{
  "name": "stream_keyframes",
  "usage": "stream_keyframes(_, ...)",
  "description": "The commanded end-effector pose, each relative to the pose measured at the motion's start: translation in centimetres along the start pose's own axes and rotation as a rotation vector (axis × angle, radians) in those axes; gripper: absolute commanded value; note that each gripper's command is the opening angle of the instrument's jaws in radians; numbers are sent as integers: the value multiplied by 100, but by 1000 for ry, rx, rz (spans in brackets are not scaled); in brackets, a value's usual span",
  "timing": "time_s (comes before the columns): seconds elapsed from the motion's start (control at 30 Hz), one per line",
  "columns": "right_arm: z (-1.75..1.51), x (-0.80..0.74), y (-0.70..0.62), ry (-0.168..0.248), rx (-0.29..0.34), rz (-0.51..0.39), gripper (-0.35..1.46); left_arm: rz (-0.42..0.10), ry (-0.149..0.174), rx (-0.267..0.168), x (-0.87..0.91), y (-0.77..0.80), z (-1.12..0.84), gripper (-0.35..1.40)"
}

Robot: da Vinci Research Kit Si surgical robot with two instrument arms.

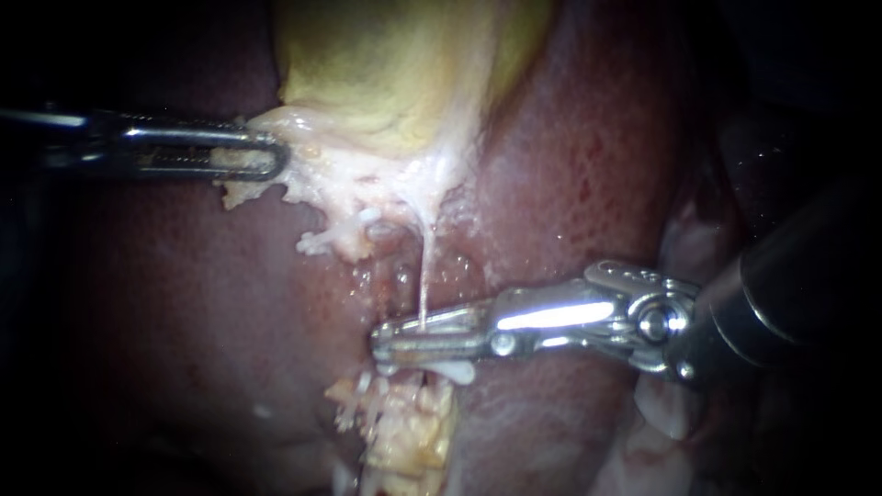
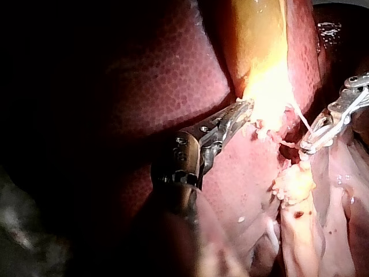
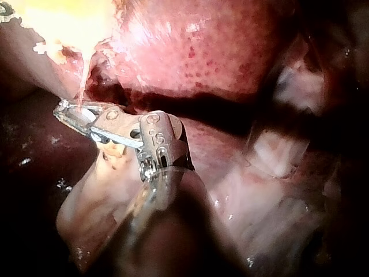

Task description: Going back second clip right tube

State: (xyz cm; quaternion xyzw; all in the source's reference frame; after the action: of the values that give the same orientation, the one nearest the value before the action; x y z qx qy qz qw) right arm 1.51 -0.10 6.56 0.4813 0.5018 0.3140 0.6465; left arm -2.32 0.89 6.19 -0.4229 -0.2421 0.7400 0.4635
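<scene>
Dark red liver [image 1: 570, 165] fills the background, yellow gallbladder [image 1: 386, 73] at the far side. Our left instrument [image 1: 276, 158] pinches pale tissue [image 1: 303, 184] at its neck; our right instrument [image 1: 386, 338], jaws slightly spread, straddles the thin white tube [image 1: 425, 266] at centre. It looks soft, slick, easily torn, so we'd take it mid-span, gently.

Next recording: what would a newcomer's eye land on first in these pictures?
The yellow gallbladder stands out at the top centre of the endoscope view, bright against the dark red liver. From its lower end a thin white strand runs down to the tip of the right instrument. The left instrument has its jaws shut on pale tissue at the gallbladder's lower left edge.
</scene>
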Motion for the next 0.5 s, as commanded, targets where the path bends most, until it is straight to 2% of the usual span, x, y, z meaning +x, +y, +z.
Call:
stream_keyframes(0.03, 0, 0, 0, 0, 1, 0, -34, 0, 0, 1, 0, 0, 0, -35)
stream_keyframes(0.13, 2, -2, 1, 1, -2, -8, 2, 0, 0, 1, 0, 1, -1, -35)
stream_keyframes(0.27, 7, -6, 6, 5, -10, -65, 27, 0, 0, 1, 0, 2, -1, -35)
stream_keyframes(0.4, 14, -12, 14, 13, -26, -106, 38, 0, -1, -1, 0, 3, -1, -35)
stream_keyframes(0.5, 20, -20, 26, 22, -45, -155, 42, -1, -2, -3, 0, 5, -1, -35)
